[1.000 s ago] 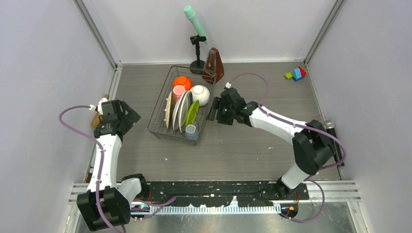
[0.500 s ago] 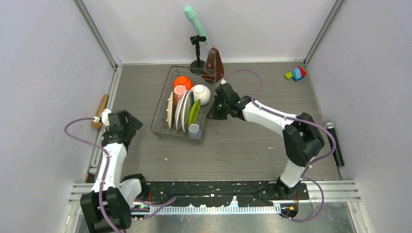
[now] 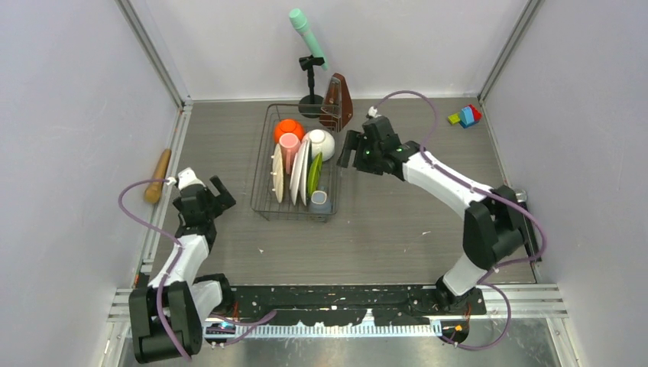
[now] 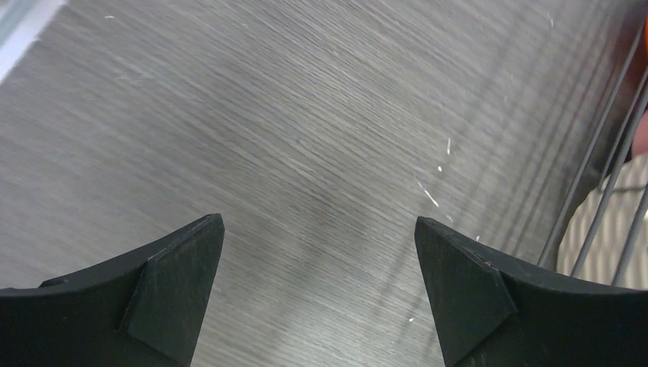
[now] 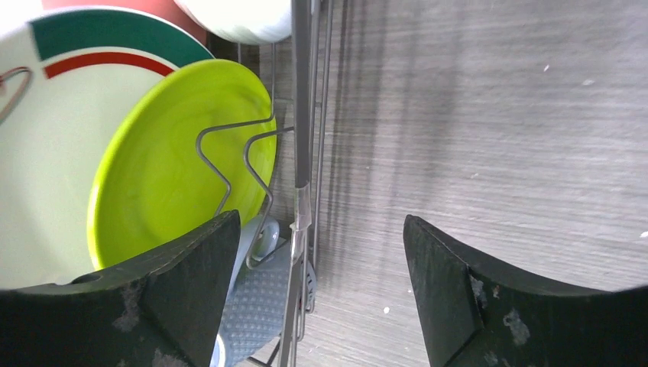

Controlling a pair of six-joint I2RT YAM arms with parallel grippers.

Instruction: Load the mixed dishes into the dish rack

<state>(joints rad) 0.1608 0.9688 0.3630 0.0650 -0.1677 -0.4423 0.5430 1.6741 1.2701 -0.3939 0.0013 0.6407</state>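
A brown metronome (image 3: 337, 102) stands beside a mint microphone (image 3: 307, 34), toy blocks (image 3: 465, 115) far right, wooden rolling pin (image 3: 159, 175) left.

Surface: a table (image 3: 382, 229) with a grey wood-grain top, walled in by pale panels on three sides.
Middle: a dish rack (image 3: 262, 180) of dark wire stands directly on the top, left of centre, its long side running from near to far.
Far edge: a brown metronome (image 3: 337, 102) stands just beside the rack's far right corner, with a black microphone stand (image 3: 310, 103) close on its left.
Far right corner: a small heap of coloured toy blocks (image 3: 465, 115).
Left edge: a wooden stick (image 3: 159, 176) lies along the wall.
Scattered: small white specks (image 3: 261, 249) on the near part.
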